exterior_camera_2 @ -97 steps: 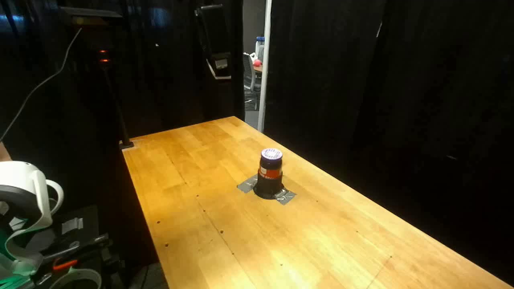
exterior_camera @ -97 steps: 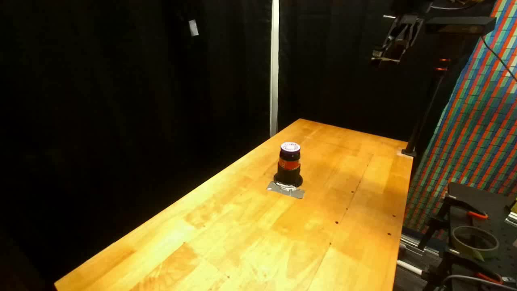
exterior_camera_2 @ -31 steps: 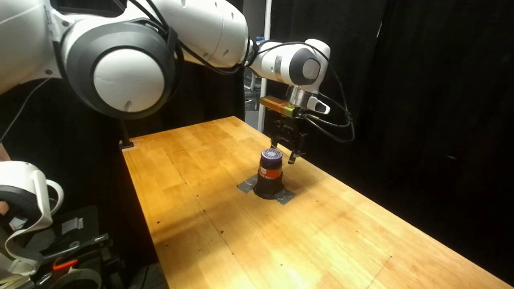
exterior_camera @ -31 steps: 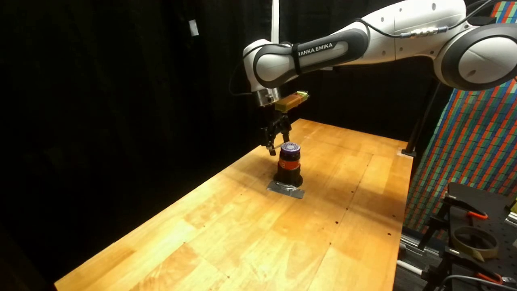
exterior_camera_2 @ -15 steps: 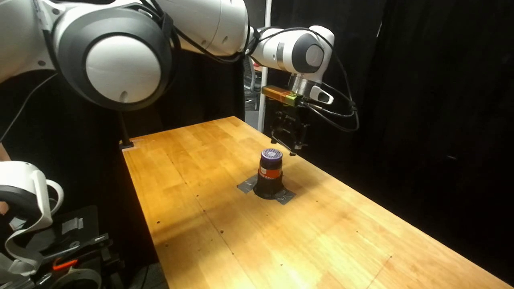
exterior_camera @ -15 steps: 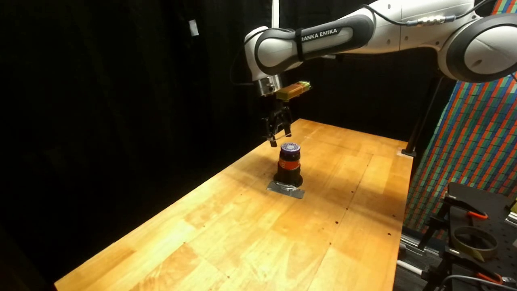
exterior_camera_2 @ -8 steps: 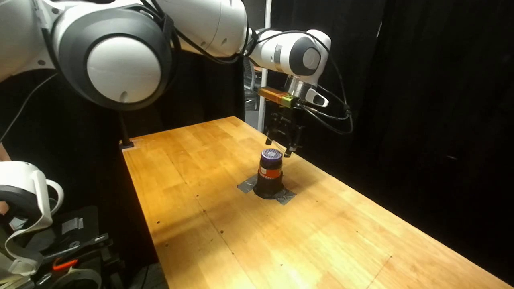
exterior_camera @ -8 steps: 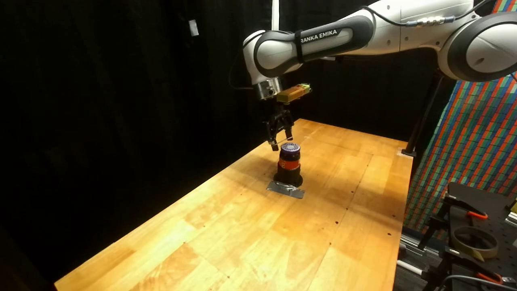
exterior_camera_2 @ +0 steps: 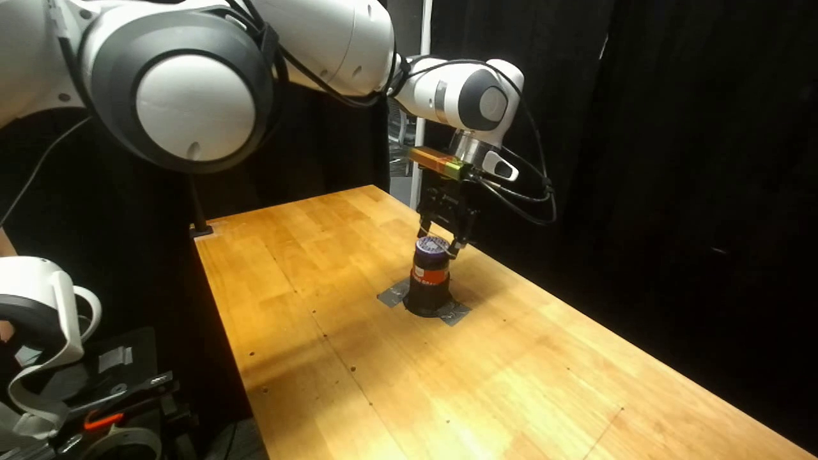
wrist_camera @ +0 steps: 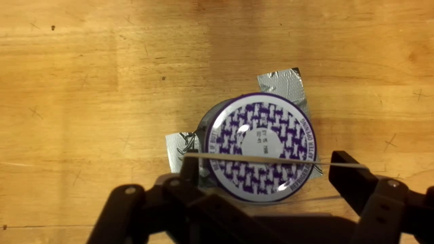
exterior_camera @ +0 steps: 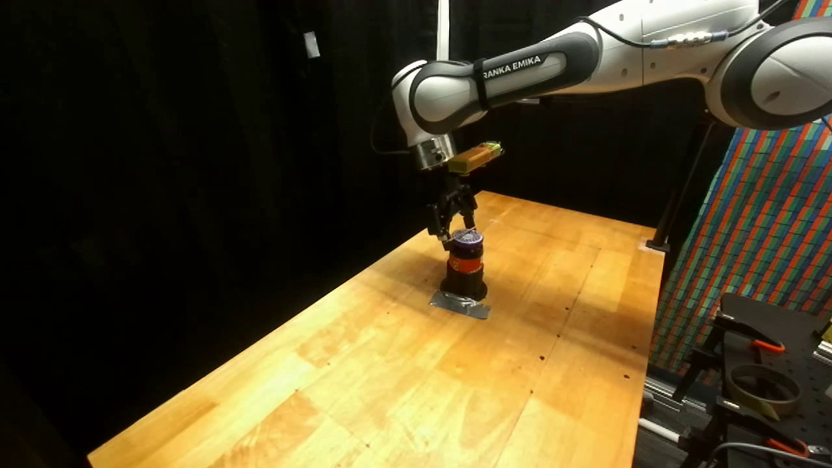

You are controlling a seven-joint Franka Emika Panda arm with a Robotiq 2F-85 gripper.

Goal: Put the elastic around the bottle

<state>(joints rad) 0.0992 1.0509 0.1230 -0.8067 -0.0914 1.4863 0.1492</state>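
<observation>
The bottle (exterior_camera: 466, 264) stands in a black holder (exterior_camera: 464, 285), the spread gripper (exterior_camera: 460, 236) stretching elastic (wrist_camera: 247, 158) over its lid (wrist_camera: 260, 144).

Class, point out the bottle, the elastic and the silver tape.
Bottle (exterior_camera_2: 430, 276): in an exterior view, on its orange-red band.
Elastic (wrist_camera: 251, 158): in the wrist view, on the strand across the bottle's top.
Silver tape (exterior_camera: 461, 306): in an exterior view, on one strip's middle.

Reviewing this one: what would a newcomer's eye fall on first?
Probably the white-and-grey robot arm in both exterior views, extended over the wooden table to a dark, orange-banded bottle. Next, in the wrist view, its round purple-and-white lid, with a thin pale elastic stretched in front of it by the open black tool.
</observation>
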